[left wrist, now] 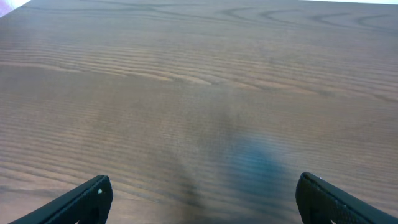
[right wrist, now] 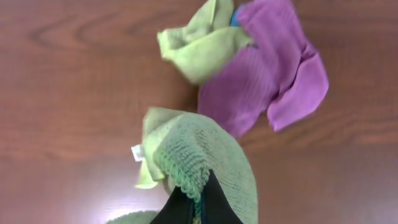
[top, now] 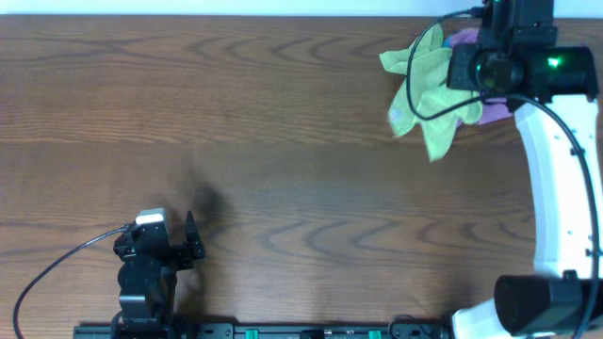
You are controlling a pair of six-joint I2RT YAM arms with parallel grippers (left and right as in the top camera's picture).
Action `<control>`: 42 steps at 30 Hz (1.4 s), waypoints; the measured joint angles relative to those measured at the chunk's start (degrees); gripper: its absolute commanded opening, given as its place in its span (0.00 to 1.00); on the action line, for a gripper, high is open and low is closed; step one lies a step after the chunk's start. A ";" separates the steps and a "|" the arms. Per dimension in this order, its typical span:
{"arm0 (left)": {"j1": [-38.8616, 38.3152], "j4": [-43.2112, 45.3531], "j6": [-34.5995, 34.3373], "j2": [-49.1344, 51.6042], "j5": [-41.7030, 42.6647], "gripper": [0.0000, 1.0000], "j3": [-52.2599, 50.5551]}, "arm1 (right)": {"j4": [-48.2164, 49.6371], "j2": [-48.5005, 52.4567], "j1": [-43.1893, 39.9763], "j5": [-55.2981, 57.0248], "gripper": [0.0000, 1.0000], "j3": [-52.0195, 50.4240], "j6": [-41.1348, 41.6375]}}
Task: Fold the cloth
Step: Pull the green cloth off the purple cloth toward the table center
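A light green cloth [top: 426, 89] hangs crumpled at the far right of the table, lifted by my right gripper [top: 476, 71]. In the right wrist view the gripper [right wrist: 199, 199] is shut on the green cloth's edge [right wrist: 199, 152], which drapes over the fingers. A second green piece [right wrist: 202, 46] lies bunched on the table beside a purple cloth [right wrist: 273, 68]. The purple cloth also shows under the right arm in the overhead view [top: 490, 111]. My left gripper [top: 188, 247] sits at the near left, open and empty, its fingers [left wrist: 202, 199] wide apart over bare wood.
The wooden table [top: 264, 141] stretches between the two arms. The right arm's white link [top: 556, 179] runs along the right edge. A black cable [top: 57, 268] loops by the left arm's base.
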 measured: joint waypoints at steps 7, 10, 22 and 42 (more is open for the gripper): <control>0.00 0.02 0.00 0.00 0.00 0.95 0.00 | -6.25 -1.03 4.52 -4.39 0.01 0.00 -1.62; 0.00 0.02 0.00 0.00 0.00 0.95 0.00 | -8.31 -1.03 7.56 -6.25 0.01 0.00 -1.86; 0.00 0.02 0.00 0.00 0.00 0.95 0.00 | -12.37 -1.03 29.51 -11.78 0.02 -0.37 -2.19; 0.00 0.00 0.00 0.00 0.00 0.96 0.00 | 22.99 -2.58 32.33 -6.19 0.01 -27.82 -1.33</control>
